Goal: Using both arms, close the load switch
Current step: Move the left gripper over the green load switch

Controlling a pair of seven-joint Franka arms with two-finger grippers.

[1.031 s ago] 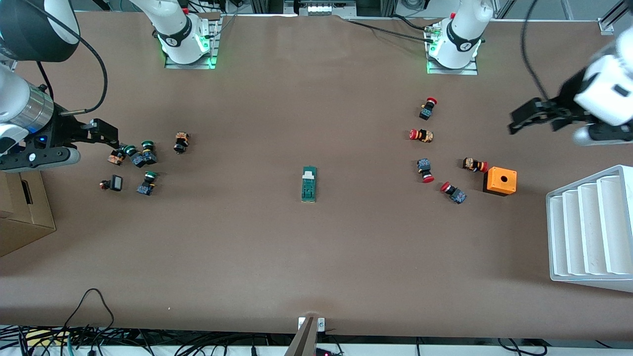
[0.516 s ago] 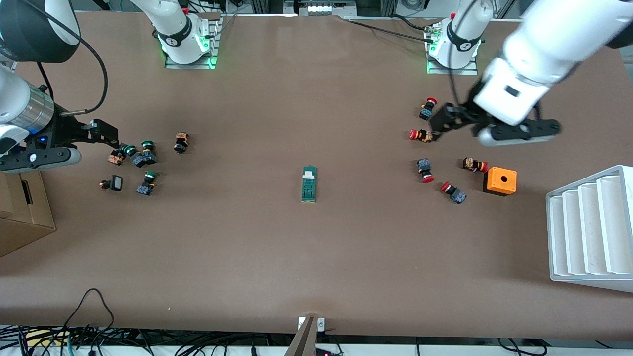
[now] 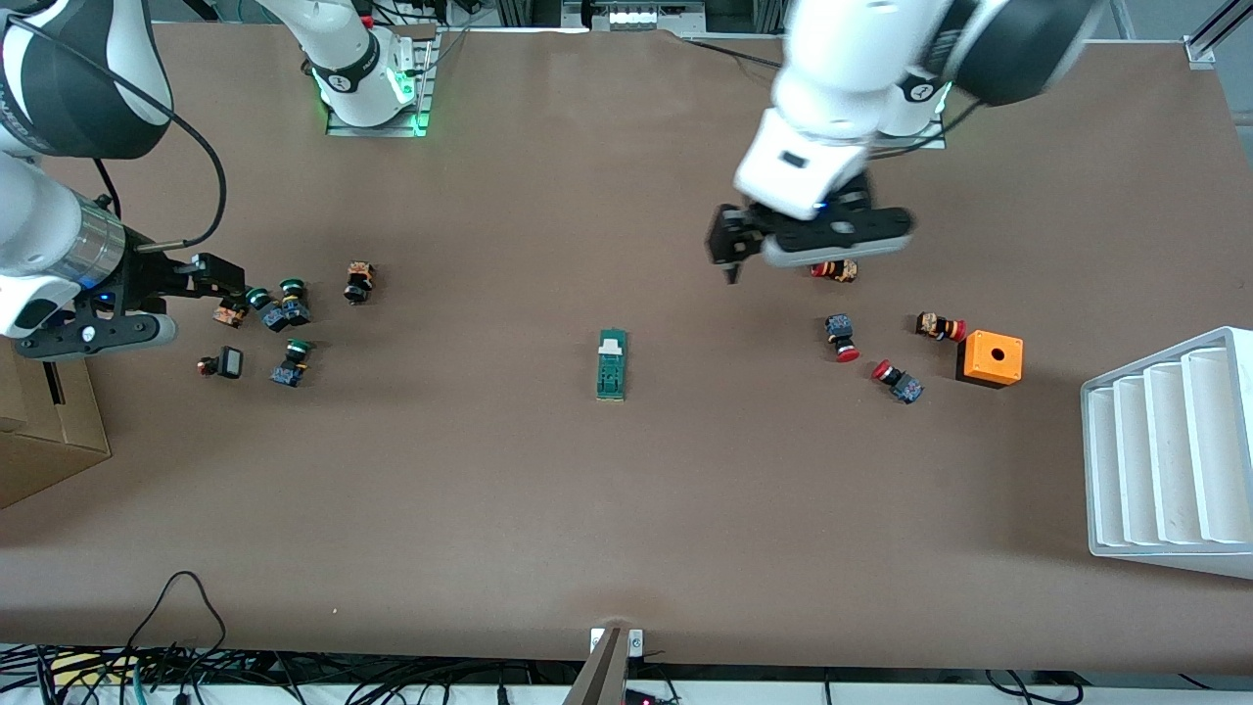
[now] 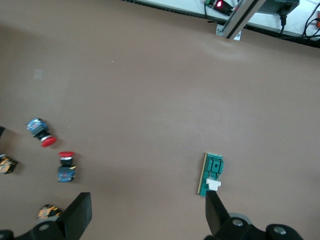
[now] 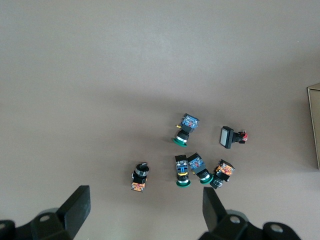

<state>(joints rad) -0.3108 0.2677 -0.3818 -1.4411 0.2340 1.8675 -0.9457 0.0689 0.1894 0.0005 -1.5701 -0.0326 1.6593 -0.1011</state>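
The load switch (image 3: 612, 364) is a narrow dark-green block with a white end piece. It lies flat in the middle of the table. It also shows in the left wrist view (image 4: 211, 173), beside one fingertip. My left gripper (image 3: 729, 259) is open and empty in the air, over bare table between the switch and the red-capped buttons; its fingers stand wide apart in the left wrist view (image 4: 147, 212). My right gripper (image 3: 220, 282) is open and empty, over the edge of the green-capped button cluster (image 3: 279, 308) at the right arm's end, which also shows in the right wrist view (image 5: 192, 167).
Several red-capped push buttons (image 3: 842, 338) and an orange box with a hole (image 3: 991, 358) lie toward the left arm's end. A white slotted rack (image 3: 1170, 455) stands past them. A cardboard box (image 3: 44, 421) sits at the right arm's end.
My left arm has swung in from the left arm's end of the table to a spot over the table near the switch. My right gripper has shifted slightly.
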